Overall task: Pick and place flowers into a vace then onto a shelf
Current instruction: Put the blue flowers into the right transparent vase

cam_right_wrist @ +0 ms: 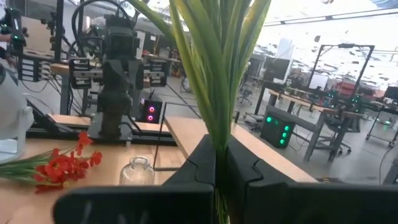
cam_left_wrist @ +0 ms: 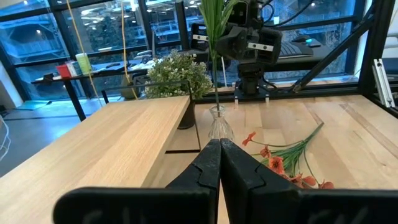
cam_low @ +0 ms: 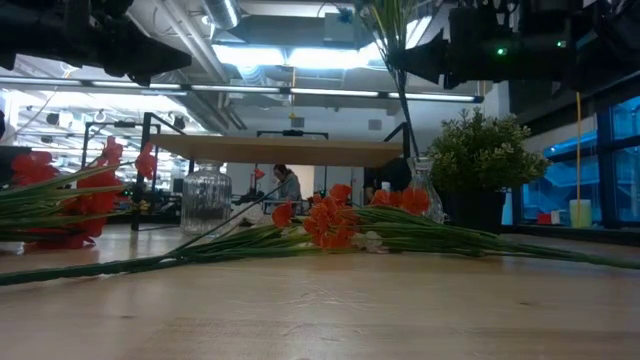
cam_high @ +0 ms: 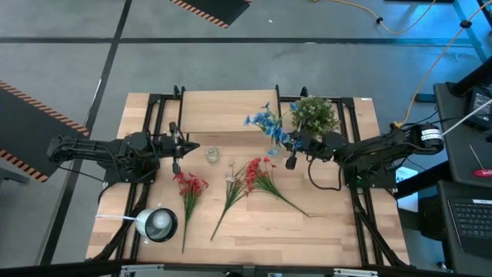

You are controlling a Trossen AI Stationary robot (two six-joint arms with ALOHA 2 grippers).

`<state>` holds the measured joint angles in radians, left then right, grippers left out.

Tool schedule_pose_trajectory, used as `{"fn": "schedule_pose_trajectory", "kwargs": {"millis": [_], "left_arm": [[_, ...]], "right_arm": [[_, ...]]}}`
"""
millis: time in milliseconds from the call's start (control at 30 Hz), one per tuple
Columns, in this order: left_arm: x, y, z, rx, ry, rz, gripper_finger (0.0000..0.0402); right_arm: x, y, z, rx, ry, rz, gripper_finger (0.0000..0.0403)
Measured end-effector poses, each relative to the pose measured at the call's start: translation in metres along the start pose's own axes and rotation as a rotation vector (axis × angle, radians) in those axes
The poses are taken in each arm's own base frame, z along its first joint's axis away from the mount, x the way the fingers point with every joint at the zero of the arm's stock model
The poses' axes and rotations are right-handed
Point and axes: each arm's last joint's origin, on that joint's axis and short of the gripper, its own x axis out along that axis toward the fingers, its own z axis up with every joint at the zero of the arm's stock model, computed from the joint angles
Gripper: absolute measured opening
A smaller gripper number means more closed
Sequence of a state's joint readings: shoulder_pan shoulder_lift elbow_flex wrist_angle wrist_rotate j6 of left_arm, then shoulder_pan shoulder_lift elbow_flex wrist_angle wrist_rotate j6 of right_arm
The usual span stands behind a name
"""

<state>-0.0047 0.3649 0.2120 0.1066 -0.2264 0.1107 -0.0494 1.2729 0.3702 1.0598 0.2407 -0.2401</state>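
Right gripper [cam_right_wrist: 221, 163] clamped on blue flower [cam_high: 266, 123] stem, which I kept upright for drop into vase [cam_high: 212, 154]. Left gripper [cam_left_wrist: 220, 163] shut, empty, waiting beside vase. Remaining flowers [cam_high: 247, 179] lay on table [cam_high: 330, 223]; shelf [cam_high: 227, 115] bare behind.

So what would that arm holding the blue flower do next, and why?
Probably let go of it, as its stem is already in the mouth of the glass vase. The right tool is shut on the blue flower, with its stem hanging down, and the vase stands right below it, with the stem in its mouth. The left tool is shut and holds nothing.
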Motion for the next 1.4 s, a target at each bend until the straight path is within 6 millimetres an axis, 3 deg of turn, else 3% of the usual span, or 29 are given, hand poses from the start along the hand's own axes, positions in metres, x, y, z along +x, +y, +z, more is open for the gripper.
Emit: {"fn": "schedule_pose_trajectory", "kwargs": {"millis": [267, 633, 1400], "left_arm": [[0.000, 0.000, 0.000, 0.000, 0.000, 0.000, 0.0004], [0.000, 0.000, 0.000, 0.000, 0.000, 0.000, 0.0004], [0.000, 0.000, 0.000, 0.000, 0.000, 0.000, 0.0004]], "right_arm": [[-0.001, 0.005, -0.001, -0.009, 0.014, -0.039, 0.0006], [-0.028, 0.008, -0.018, 0.029, -0.018, -0.055, 0.0006], [-0.022, 0.014, -0.042, 0.034, 0.030, -0.083, 0.0006]]}}
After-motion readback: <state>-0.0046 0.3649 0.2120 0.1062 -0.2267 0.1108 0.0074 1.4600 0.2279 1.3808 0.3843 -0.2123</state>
